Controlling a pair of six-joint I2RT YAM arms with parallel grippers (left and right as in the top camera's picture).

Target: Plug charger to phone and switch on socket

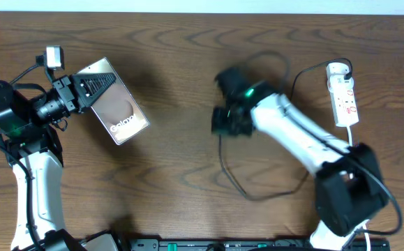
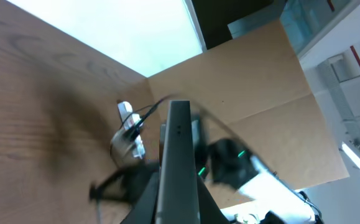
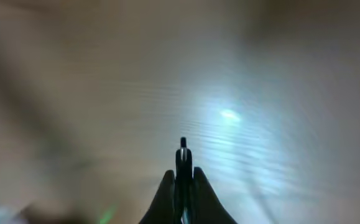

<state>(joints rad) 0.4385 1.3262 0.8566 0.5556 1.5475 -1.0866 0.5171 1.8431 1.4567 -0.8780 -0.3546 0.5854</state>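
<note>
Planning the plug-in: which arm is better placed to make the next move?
Probably right: the right jaws pinch the charger plug tip-out; the left jaws just hold the phone.

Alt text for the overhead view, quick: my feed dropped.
The left gripper clamps one end of the phone at upper left. The right gripper, blurred at centre, is shut on the charger, whose cable loops below it; the socket lies at upper right.

The brown wood-grain surface (image 1: 167, 160) carries a white socket strip (image 1: 342, 94) near its far right corner, and a thin black charger cable (image 1: 222, 164) loops loosely across its middle.
</note>
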